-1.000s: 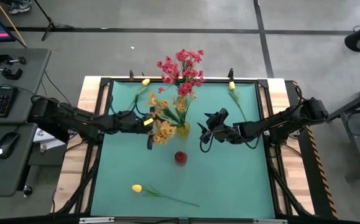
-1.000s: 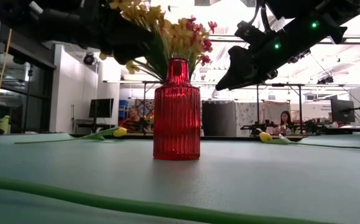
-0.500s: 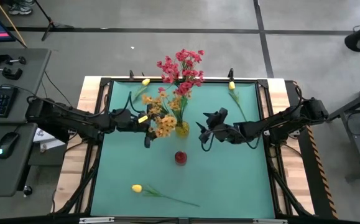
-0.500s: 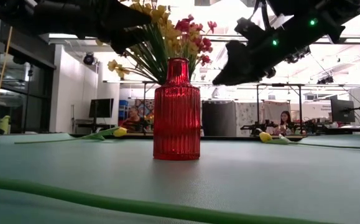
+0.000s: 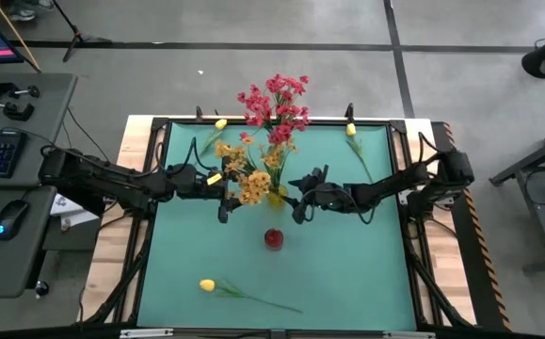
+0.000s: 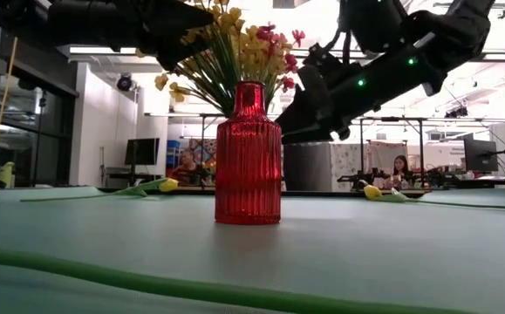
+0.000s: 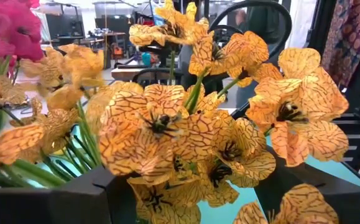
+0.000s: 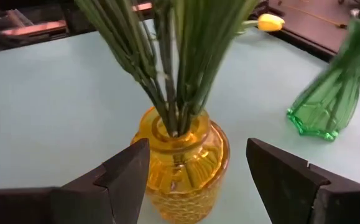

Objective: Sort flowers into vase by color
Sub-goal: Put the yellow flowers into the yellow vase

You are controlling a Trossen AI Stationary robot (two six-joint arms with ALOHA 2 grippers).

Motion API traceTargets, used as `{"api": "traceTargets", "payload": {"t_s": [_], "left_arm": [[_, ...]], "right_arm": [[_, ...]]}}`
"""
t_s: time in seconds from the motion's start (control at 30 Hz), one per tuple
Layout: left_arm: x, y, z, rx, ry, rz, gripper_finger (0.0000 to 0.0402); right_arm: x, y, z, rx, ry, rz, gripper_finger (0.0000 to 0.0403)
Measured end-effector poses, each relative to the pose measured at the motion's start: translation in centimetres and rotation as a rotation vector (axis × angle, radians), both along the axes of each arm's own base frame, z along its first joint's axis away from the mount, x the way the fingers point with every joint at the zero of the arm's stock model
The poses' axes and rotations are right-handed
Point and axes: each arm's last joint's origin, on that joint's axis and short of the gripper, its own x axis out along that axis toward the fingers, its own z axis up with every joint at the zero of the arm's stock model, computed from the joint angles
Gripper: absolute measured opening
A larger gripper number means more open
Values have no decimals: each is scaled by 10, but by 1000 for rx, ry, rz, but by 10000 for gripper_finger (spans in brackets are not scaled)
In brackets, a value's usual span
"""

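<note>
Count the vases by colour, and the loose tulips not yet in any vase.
Red vase: 1
Yellow vase: 1
Green vase: 1
Loose yellow tulips: 3
Total: 6

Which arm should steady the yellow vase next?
The right. Its open pincer is already nearing the yellow vase; the left pincer is busy among the orange flowers.
</note>
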Motion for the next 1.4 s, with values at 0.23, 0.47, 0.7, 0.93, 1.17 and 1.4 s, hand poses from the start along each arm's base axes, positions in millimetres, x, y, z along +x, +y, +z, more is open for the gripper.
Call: {"api": "traceTargets", "payload": {"t_s": [0.23, 0.47, 0.7, 0.93, 1.17, 1.4], "left_arm": [[0, 0, 0, 0, 0, 0, 251], [0, 0, 0, -3, 0, 0, 251], [0, 0, 1, -3, -7, 0, 251], [0, 0, 1, -12, -6, 0, 251], [0, 0, 1, -22, -5, 0, 251], [0, 0, 1, -21, -7, 0, 251]], "right_arm": [[0, -1, 1, -28, 5, 13, 259], [3, -1, -7, -26, 26, 7, 259], [29, -3, -14, -71, 57, 69, 259], [48, -2, -12, -111, 104, 89, 259], [49, -3, -15, -69, 149, 47, 258], [48, -3, -16, -69, 158, 19, 183]]}}
